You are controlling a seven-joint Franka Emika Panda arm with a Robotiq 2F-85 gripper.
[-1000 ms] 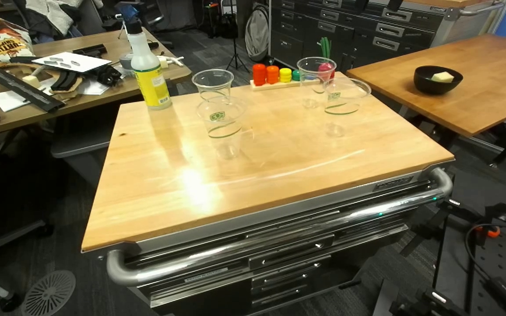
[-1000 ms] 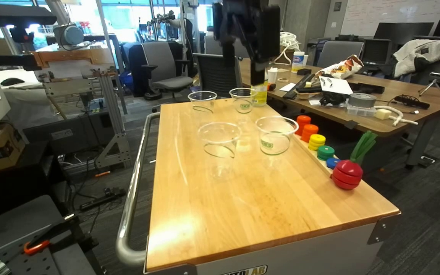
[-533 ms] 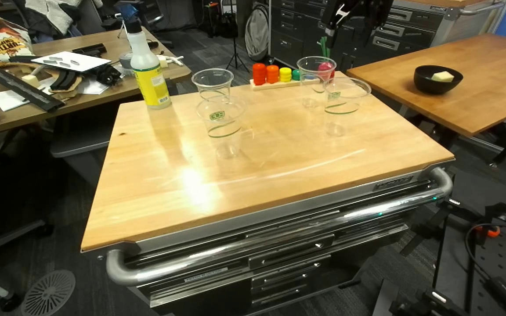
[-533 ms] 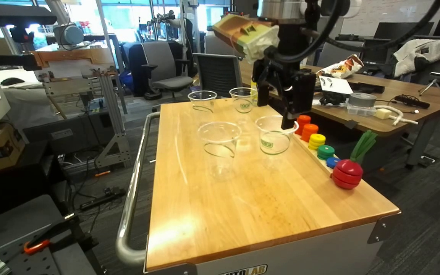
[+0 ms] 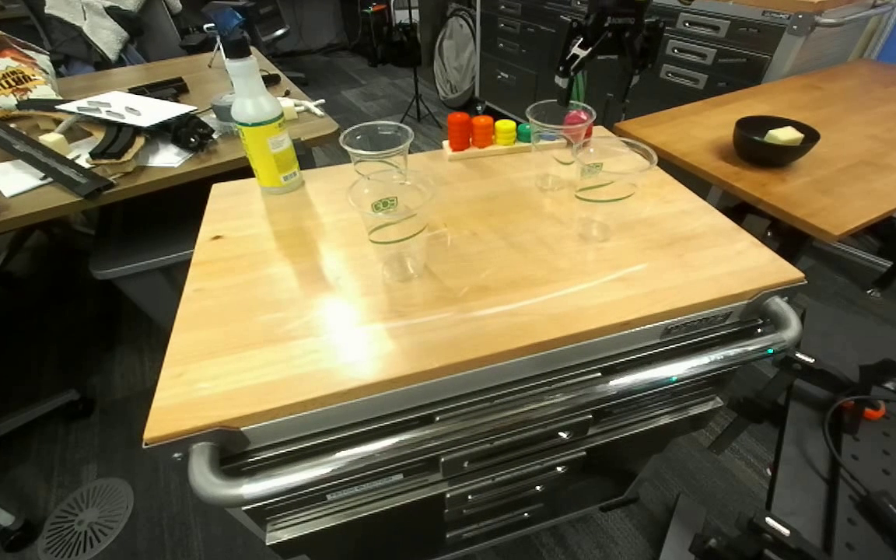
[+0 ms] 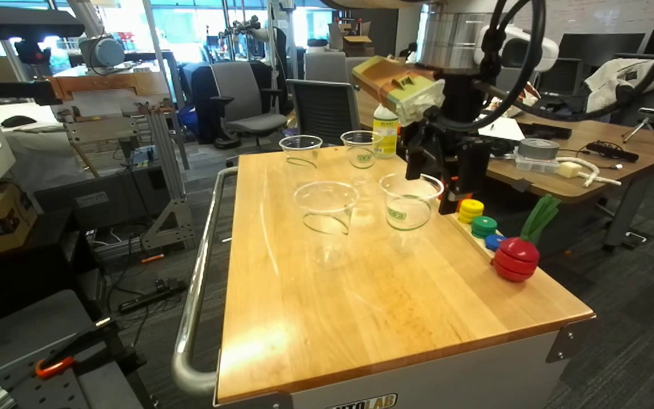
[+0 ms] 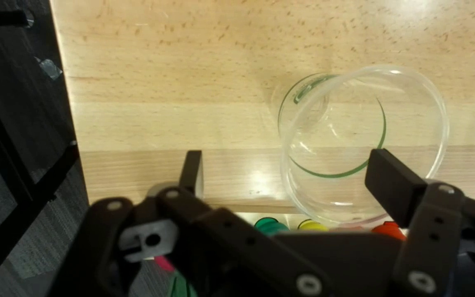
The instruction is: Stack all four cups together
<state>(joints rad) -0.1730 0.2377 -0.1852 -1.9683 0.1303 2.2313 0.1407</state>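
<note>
Lowered since half a second ago, the tool (image 7: 288, 167) hangs near the ring rack (image 5: 495, 151), while nothing on the tabletop (image 6: 361, 318) has shifted. Its fingers (image 7: 392, 185) are spread wide and hold nothing. Just beside the rack, the first cup (image 6: 410, 205) stands upright; a second cup (image 6: 327, 224) is farther out from the rack, and a third cup (image 6: 359, 152) and a fourth cup (image 6: 302, 153) stand past its red-ring end, none nested yet. The step looks to be lining up on the first cup. In the wrist view one finger overlaps its rim while the other is well apart, so close here on the cup's near wall, which already lies between them; whether the fingertips are above or behind the rim is hard to tell. Squeeze lightly, as such plastic would likely buckle.
</note>
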